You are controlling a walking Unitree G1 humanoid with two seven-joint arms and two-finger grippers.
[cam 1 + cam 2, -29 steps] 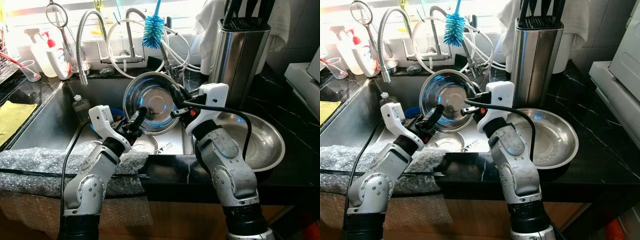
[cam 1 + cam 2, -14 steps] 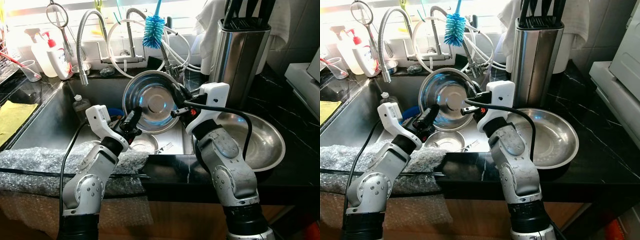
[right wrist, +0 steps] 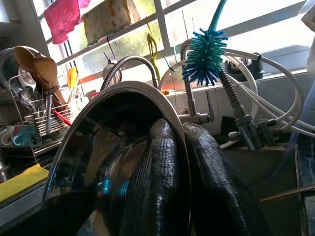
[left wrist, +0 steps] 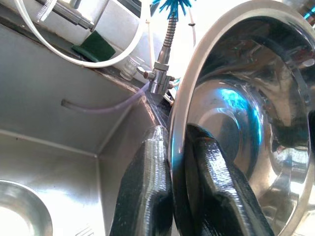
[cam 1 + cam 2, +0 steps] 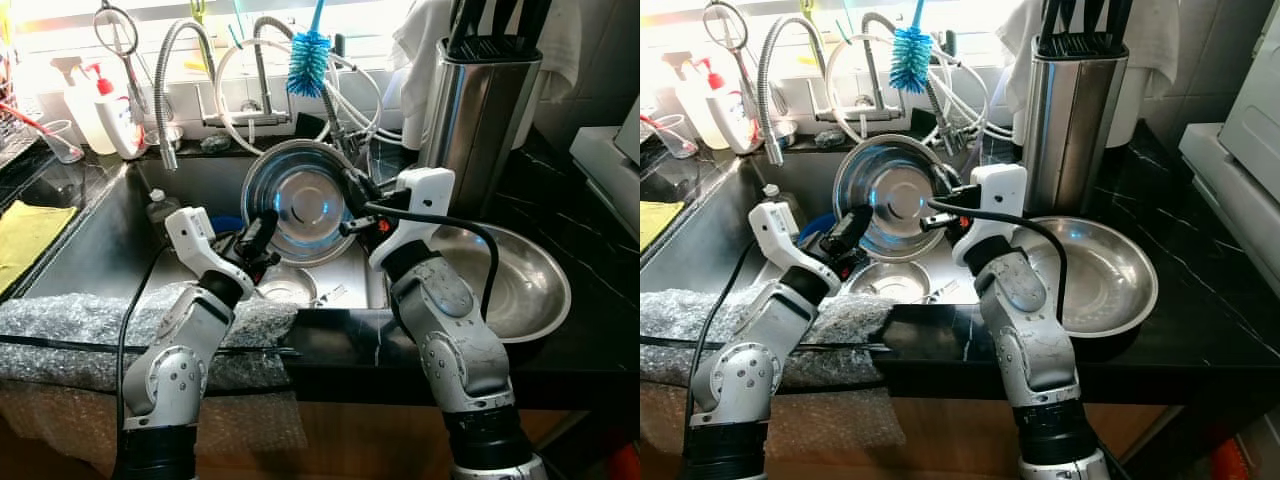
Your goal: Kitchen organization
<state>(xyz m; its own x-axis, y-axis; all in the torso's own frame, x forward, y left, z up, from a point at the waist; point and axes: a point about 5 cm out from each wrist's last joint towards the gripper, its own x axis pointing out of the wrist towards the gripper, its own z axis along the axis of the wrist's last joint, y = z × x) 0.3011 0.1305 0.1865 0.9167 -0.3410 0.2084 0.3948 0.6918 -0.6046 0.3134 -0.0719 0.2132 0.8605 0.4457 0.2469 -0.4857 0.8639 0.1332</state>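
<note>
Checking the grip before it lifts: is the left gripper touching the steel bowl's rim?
Touching: in the left wrist view, the left gripper clamps the steel bowl rim.

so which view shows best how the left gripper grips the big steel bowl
The left wrist view: the left gripper pinches the round steel bowl's rim between both fingers. Eye views show that grip small and distant; the right wrist view shows the right gripper on the rim.

Three steel bowls [image 5: 300, 205] — one upright (gripped), two soap bottles [image 5: 100, 105], one bottle brush [image 5: 308, 62], one knife block [image 5: 475, 110]
</note>
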